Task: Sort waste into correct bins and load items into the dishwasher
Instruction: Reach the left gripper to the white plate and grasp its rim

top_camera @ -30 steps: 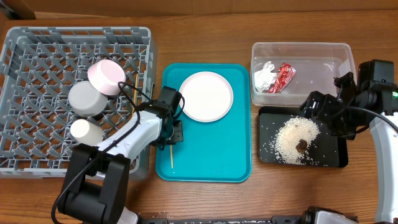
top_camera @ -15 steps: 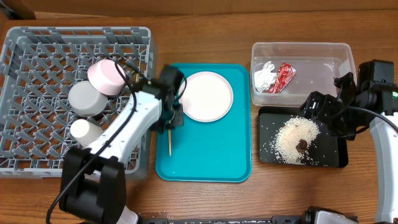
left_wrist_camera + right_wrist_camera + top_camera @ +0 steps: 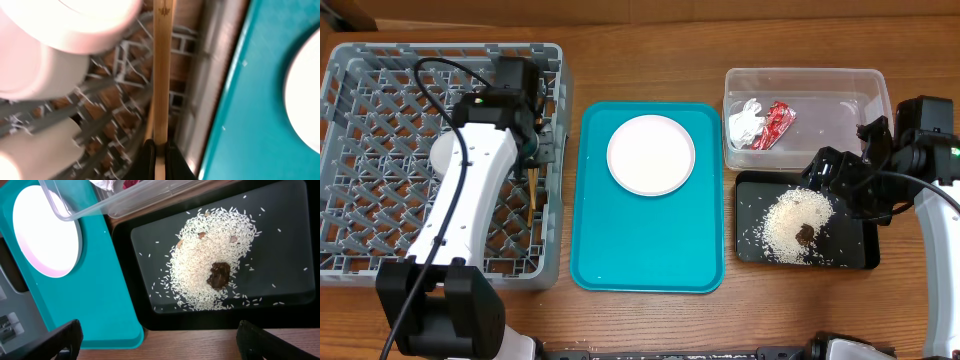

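My left gripper (image 3: 534,160) is shut on a wooden chopstick (image 3: 530,198) over the right edge of the grey dish rack (image 3: 380,100). In the left wrist view the gripper (image 3: 160,152) pinches the chopstick (image 3: 161,75), and a second chopstick (image 3: 149,125) lies just behind it. A white bowl (image 3: 85,20) sits in the rack; my arm hides it from overhead. The white plate (image 3: 651,154) lies on the teal tray (image 3: 650,250). The tissue (image 3: 744,124) and red wrapper (image 3: 776,124) are in the clear tub (image 3: 820,80). Rice (image 3: 792,222) with a brown lump (image 3: 805,234) lies in the black tray (image 3: 855,255). My right gripper (image 3: 848,182) is open above it.
The right wrist view shows the open gripper (image 3: 165,345) over the black tray's front rim (image 3: 200,322), with the rice (image 3: 200,265), the teal tray (image 3: 100,290) and the plate (image 3: 45,230) to the left. Bare wooden table runs along the front.
My left gripper has carried the chopstick off the teal tray, left and back, to over the rack's right edge. The right arm has not moved.
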Controlling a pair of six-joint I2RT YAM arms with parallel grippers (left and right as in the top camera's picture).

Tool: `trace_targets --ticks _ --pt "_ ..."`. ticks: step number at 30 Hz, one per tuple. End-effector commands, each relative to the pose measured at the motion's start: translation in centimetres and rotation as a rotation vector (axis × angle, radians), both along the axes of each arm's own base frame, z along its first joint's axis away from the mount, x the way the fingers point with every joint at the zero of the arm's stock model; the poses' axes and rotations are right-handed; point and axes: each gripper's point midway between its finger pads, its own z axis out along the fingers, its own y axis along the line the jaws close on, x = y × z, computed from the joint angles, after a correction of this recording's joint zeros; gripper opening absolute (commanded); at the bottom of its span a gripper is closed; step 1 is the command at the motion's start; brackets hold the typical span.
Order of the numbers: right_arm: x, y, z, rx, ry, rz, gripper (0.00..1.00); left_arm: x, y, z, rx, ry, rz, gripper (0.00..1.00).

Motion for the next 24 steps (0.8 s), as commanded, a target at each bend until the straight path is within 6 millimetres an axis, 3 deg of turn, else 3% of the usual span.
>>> trace_targets --ticks 1,3,12,17,24 --pt "0.5 -0.1 0.8 -0.007 -0.036 0.002 1.00 1.0 0.4 1.1 0.020 -0.048 -0.040 0.08" --pt "0.5 -0.1 0.8 -0.007 -0.036 0.002 1.00 1.3 0.1 1.1 0.004 -0.061 -0.046 0.29" --pt "0.5 -0.1 0.8 -0.007 -0.035 0.002 1.00 1.2 -1.7 0.9 -0.094 -0.054 -0.079 0.53" --pt "0.5 -0.1 0.8 -0.007 -0.036 0.002 1.00 0.3 -6.7 0.9 -0.292 -0.021 -0.171 0.59" --pt "0.5 -0.2 0.9 -0.008 -0.039 0.002 1.00 0.3 -14.6 0.9 -0.233 -0.076 -0.439 0.69"
